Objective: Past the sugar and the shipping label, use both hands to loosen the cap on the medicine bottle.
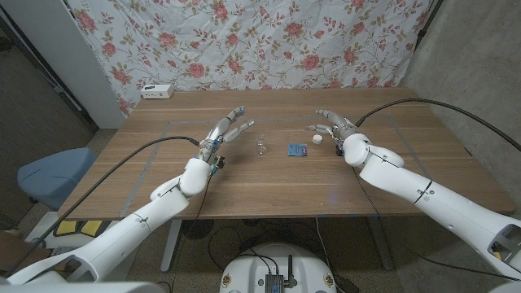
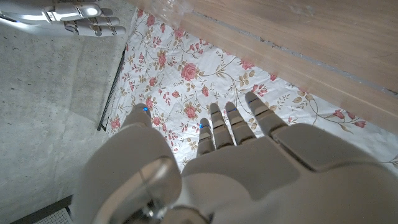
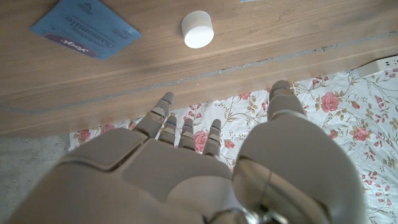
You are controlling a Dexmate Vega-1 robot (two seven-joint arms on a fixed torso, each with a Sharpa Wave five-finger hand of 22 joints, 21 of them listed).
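A small clear bottle (image 1: 260,146) stands upright near the middle of the table. To its right lies a blue printed packet (image 1: 297,149) (image 3: 84,28). Further right, a small white round cap (image 1: 317,138) (image 3: 198,29) sits on the wood by itself, apart from the bottle. My left hand (image 1: 228,130) (image 2: 236,162) hovers left of the bottle with its fingers spread, holding nothing. My right hand (image 1: 334,126) (image 3: 186,168) is just right of the white cap, fingers spread and empty. It is also seen in the left wrist view as the right hand (image 2: 87,18).
A white box with sockets (image 1: 156,91) (image 3: 379,65) lies at the table's far left edge, in front of a floral cloth backdrop (image 1: 244,41). A blue chair (image 1: 53,171) stands off the table's left side. Black cables run along both arms.
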